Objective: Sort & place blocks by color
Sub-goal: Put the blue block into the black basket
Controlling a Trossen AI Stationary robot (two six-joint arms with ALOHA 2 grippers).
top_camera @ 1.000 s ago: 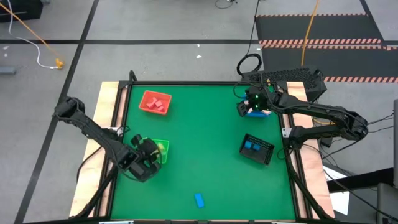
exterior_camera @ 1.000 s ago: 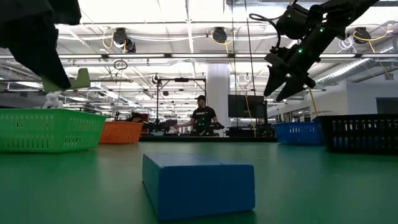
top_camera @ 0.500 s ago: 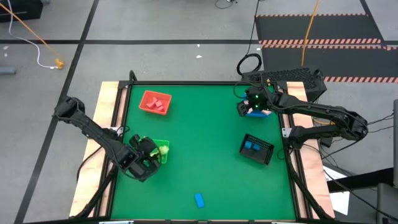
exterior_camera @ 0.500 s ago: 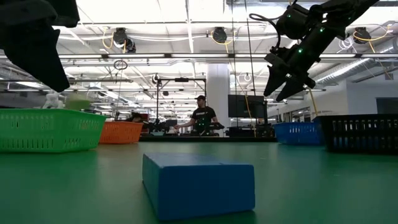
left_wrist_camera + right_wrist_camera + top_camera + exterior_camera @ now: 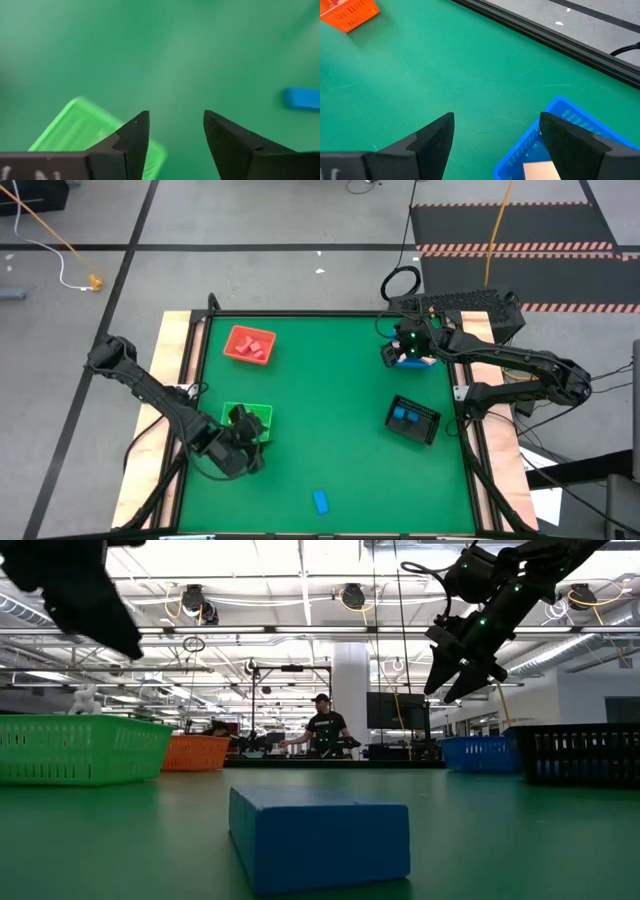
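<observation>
With its left claw (image 5: 172,135) spread and empty beside the green tray (image 5: 247,416), it should swing toward that lone blue block (image 5: 320,501) and straddle its narrow width squarely, while the right claw (image 5: 392,353) hangs parted over the blue tray (image 5: 559,135)

One blue block (image 5: 320,501) lies flat and alone near the table's front edge; red blocks (image 5: 252,346) sit in a tray.

No readable text, labels, brands, numbers or signs anywhere; only faint, illegible white marks low in the left wrist view.
</observation>
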